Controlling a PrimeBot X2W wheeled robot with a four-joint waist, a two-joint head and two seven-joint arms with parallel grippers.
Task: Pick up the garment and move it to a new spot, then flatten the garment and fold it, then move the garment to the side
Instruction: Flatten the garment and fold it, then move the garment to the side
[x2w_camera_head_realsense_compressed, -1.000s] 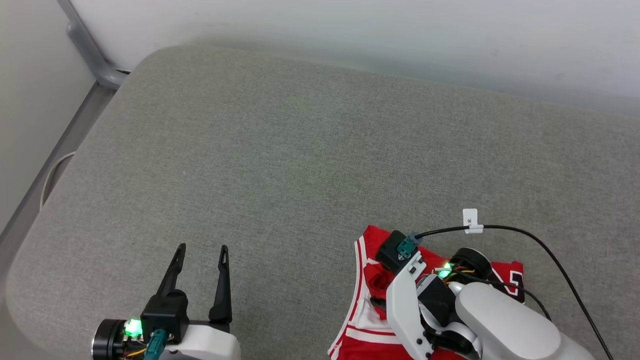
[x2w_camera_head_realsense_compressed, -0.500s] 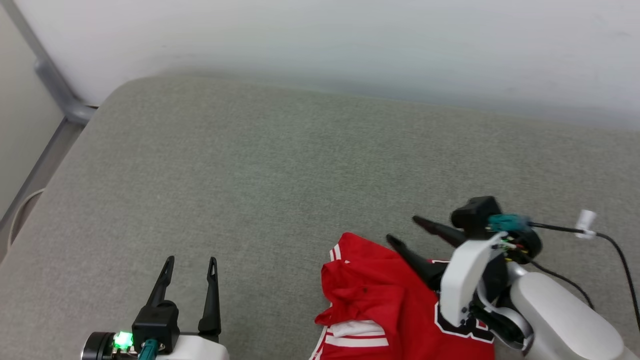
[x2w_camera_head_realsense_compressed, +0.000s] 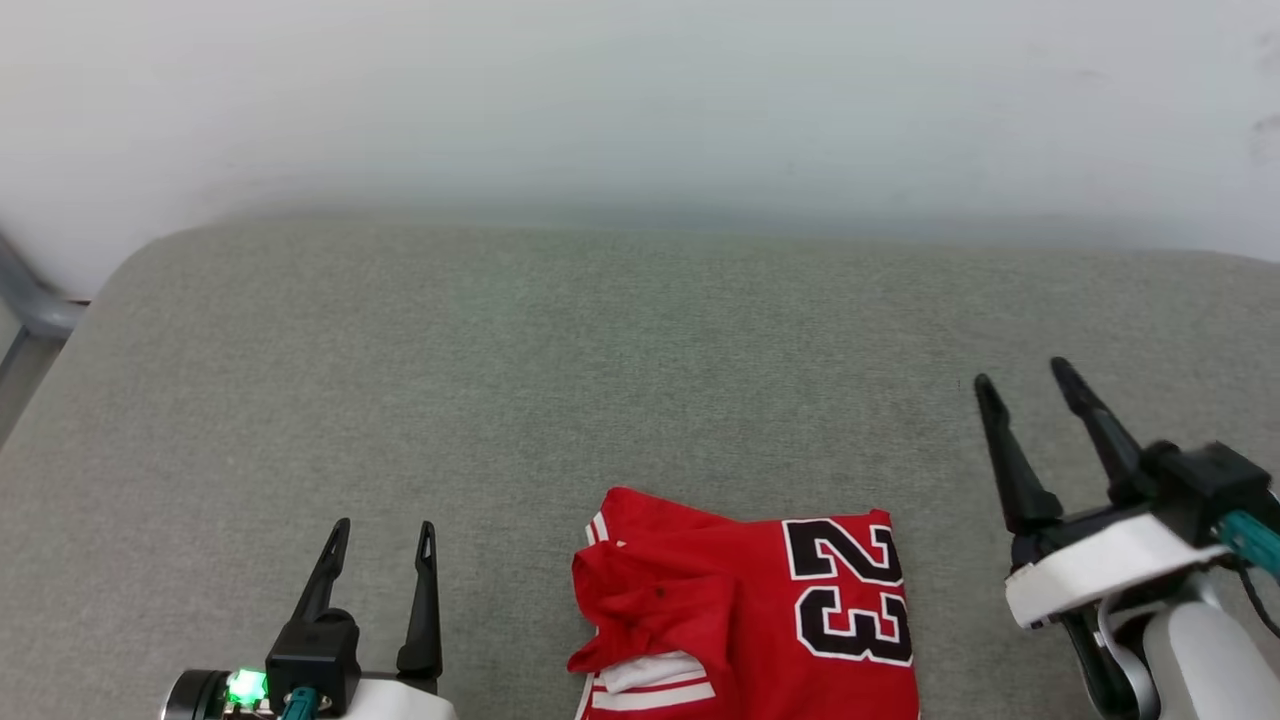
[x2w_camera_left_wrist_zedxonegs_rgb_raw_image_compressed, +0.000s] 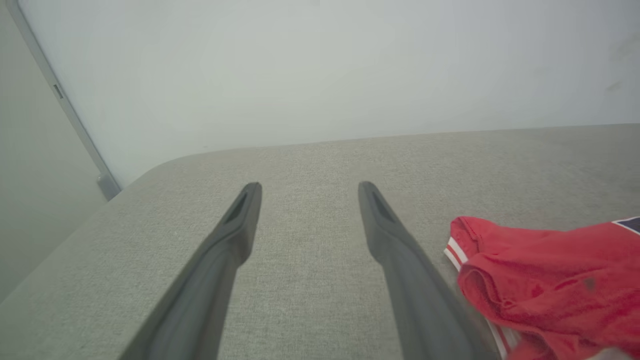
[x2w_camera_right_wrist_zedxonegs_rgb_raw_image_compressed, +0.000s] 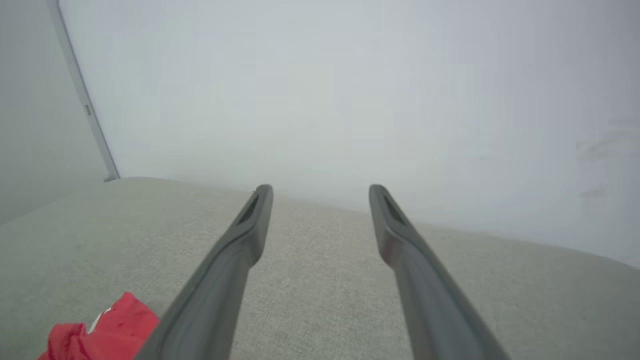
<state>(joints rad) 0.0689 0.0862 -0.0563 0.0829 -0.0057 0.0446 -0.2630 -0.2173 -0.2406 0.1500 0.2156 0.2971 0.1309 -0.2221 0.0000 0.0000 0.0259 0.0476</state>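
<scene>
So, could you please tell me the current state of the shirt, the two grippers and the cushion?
Red jersey shirt with white-outlined black 23: folded, lying on the cushion, number facing up, left edge rumpled, held by neither gripper.
Left gripper with two dark fingers: open, empty, apart from the shirt.
Right gripper with two dark fingers: open, empty, apart from the shirt.
Grey fabric cushion: bearing the shirt near its front edge.

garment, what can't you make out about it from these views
Head view: the garment runs off the bottom edge, hiding its lower part.
Left wrist view: its right side is cut by the frame edge; the bottom edge cuts off its near part.
Right wrist view: a red corner at lower left; the rest lies past the bottom edge and behind the right hand.
</scene>
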